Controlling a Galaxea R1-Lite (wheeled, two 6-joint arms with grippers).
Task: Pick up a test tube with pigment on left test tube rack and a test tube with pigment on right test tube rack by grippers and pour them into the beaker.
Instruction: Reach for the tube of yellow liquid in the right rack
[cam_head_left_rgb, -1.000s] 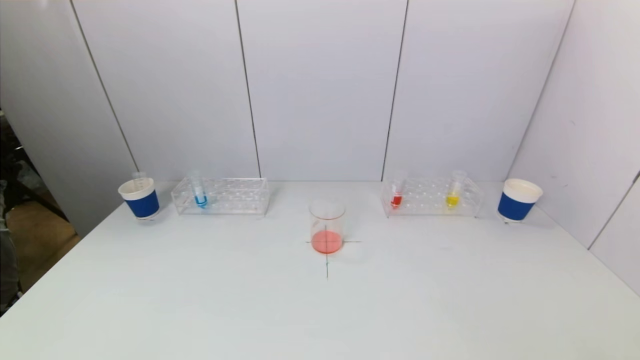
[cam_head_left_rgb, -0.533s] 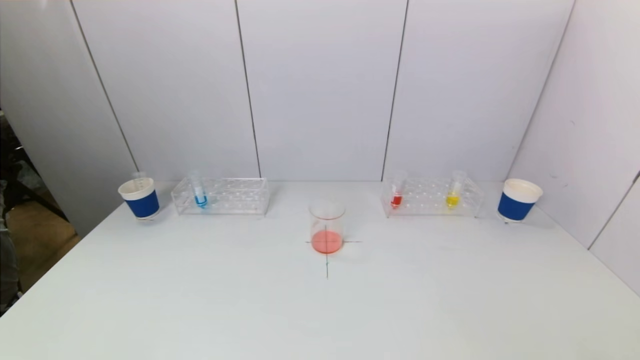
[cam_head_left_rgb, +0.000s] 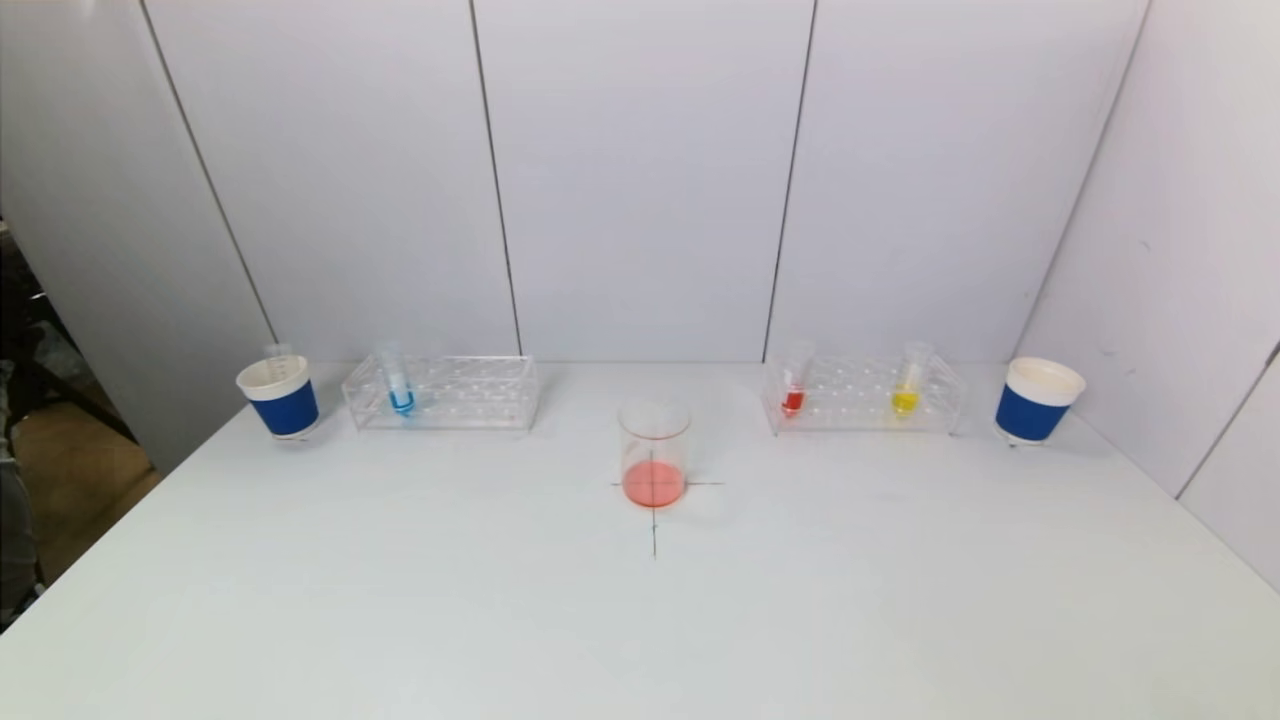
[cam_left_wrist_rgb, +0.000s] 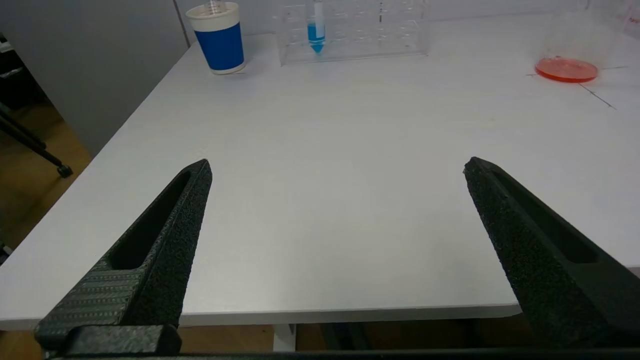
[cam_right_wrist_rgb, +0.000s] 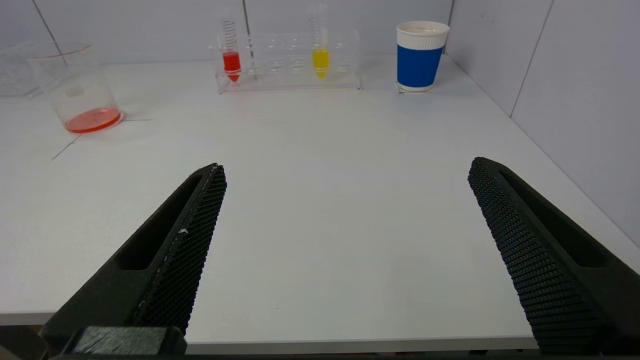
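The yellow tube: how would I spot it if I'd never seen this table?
Find the clear right test tube rack at the table's far right, beside a blue paper cup. It holds two tubes; the yellow tube stands nearer the cup, the red tube nearer the beaker.

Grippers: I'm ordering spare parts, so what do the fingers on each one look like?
Both are black with two long, tapering fingers, each with a slot-shaped hollow along its outer side. The left gripper has grainy, rough inner pads and ribbing near one finger's base; the right gripper has a fine honeycomb-mesh texture.
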